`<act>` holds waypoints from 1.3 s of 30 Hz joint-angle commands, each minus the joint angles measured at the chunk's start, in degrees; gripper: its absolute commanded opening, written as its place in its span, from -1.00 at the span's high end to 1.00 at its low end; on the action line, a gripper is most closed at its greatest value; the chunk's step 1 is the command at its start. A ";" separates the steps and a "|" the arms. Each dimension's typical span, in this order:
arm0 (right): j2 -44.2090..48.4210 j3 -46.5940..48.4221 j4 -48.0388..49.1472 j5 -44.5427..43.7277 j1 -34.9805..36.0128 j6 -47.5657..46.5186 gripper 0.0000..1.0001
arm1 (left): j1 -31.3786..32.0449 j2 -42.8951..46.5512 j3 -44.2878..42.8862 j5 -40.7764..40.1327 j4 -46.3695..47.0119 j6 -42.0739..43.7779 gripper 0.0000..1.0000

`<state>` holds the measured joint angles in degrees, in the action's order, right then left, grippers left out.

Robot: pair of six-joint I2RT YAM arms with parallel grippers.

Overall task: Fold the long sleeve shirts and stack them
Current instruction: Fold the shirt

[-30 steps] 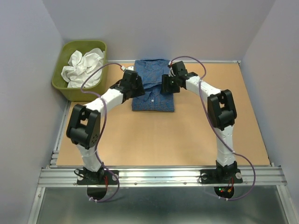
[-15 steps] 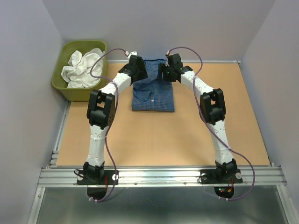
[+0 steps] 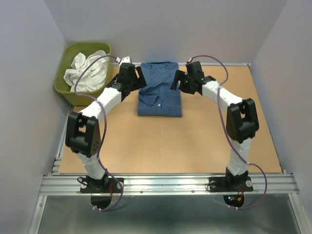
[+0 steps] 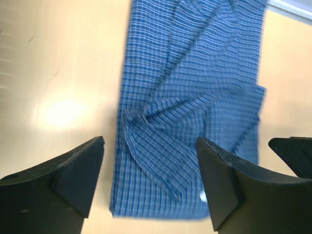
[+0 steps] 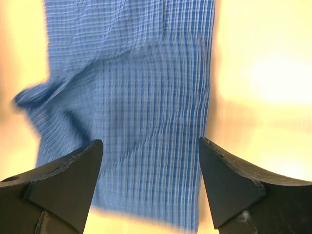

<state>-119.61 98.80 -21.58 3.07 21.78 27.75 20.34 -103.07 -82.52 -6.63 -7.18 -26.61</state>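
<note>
The dark blue checked long sleeve shirt (image 3: 160, 92) lies folded in a rough rectangle at the back middle of the table, collar side toward the back wall. My left gripper (image 3: 138, 78) hovers at its far left edge, open and empty. In the left wrist view the shirt (image 4: 190, 97) fills the space beyond the spread left gripper (image 4: 150, 146). My right gripper (image 3: 176, 81) hovers at the far right edge, open with nothing in it. The right wrist view shows the shirt (image 5: 131, 97) below the right gripper (image 5: 150, 144). A crumpled white garment (image 3: 87, 68) lies in the tub.
An olive-green tub (image 3: 66, 90) stands at the back left corner, just left of my left arm. Bare tan tabletop (image 3: 165, 141) stretches in front of the shirt. Grey walls close in the back and both sides.
Both grippers have opened wider and moved outward from over the shirt's far part to its left and right edges. The shirt lies flat, free of both.
</note>
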 commanded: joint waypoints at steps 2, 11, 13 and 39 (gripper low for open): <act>14.30 -15.61 9.80 3.69 0.63 4.59 -0.68 | 2.60 5.24 5.87 3.73 2.35 -1.07 -0.53; 29.95 -34.72 13.06 7.21 1.25 5.74 -0.68 | 3.92 -1.95 2.90 1.19 2.52 -0.90 -0.15; 33.98 -38.66 13.06 7.39 1.16 5.65 -0.68 | 3.92 -4.76 0.79 0.05 2.17 -0.46 -0.13; 43.59 -48.53 12.97 7.56 1.25 4.33 -0.68 | 0.32 -9.37 -7.50 -6.37 11.66 0.78 -0.48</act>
<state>-76.99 51.64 -11.00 10.98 22.59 33.56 20.18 -125.21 -97.56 -10.22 -0.58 -25.32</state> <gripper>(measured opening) 0.839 0.717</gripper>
